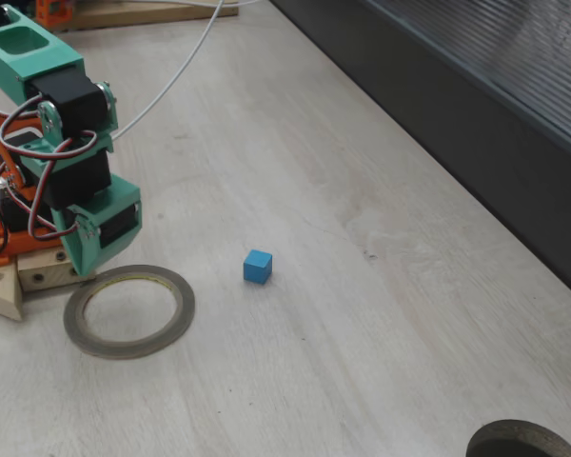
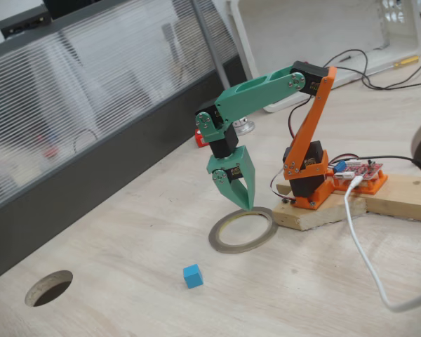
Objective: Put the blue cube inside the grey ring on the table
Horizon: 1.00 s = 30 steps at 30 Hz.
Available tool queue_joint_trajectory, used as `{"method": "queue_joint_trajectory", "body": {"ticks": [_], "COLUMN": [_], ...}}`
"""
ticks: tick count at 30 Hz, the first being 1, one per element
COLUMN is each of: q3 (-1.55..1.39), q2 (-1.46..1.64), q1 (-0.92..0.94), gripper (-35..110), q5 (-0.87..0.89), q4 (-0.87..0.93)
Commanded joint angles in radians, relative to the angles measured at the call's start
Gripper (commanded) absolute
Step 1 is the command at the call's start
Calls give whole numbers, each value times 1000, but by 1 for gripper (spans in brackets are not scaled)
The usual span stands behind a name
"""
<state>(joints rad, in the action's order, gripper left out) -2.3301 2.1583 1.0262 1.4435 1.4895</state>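
A small blue cube is sitting on the pale wood-grain desk nearest the camera in a fixed view, outside the grey ring and near it, touching nothing. Behind it the ring is lying flat. The green end effector is hanging point-down just over the ring's far rim, fingers drawn together, gripping nothing. Farther back, the orange base is standing on a wooden block.

This looks like an electronics workshop or lab: behind the gripper, a bare red circuit board with loose wires sits on a wooden block on the desk.
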Motion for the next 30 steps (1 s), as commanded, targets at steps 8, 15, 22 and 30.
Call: {"method": "queue_joint_trajectory", "body": {"ticks": [8, 15, 22, 30], "q3": [12, 6, 3, 14], "q2": [14, 14, 14, 14], "q1": [-233, -390, -557, -589], "gripper": [0, 0, 0, 0], "q5": [15, 15, 15, 15], "q4": [6, 6, 6, 6]}}
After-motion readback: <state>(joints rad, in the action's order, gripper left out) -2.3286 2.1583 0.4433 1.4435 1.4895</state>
